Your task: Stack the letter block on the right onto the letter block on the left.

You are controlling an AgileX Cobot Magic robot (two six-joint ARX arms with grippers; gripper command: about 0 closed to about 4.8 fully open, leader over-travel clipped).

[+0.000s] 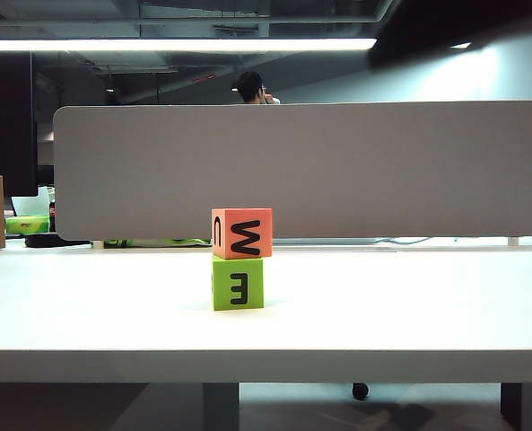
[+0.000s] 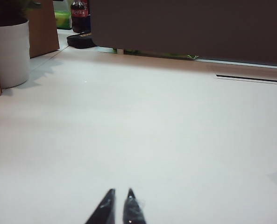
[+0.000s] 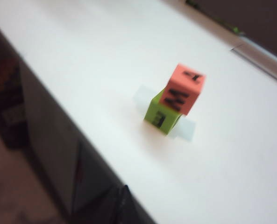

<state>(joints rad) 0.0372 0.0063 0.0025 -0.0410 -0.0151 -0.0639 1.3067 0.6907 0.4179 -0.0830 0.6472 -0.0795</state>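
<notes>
- Near the front edge of the counter (image 1: 86, 314), the green block (image 1: 238, 284) sits upright; take it as the landmark.
- Directly on top of the green block rests the orange block (image 1: 242, 233), overhanging slightly, so the stacking looks done.
- Both look like light, stiff foam cubes with matte faces; opposite flat sides would suit a grip, though a nudge could topple them.
- Well back from the green block, the right hand (image 3: 122, 198) hangs closed and empty.
- Away from the green block, the left hand (image 2: 118, 205) is closed over bare counter.

Lit from an overhead strip light (image 1: 176, 44), glaring on the white table (image 1: 409, 305). Blurred throughout in the right wrist view.
</notes>
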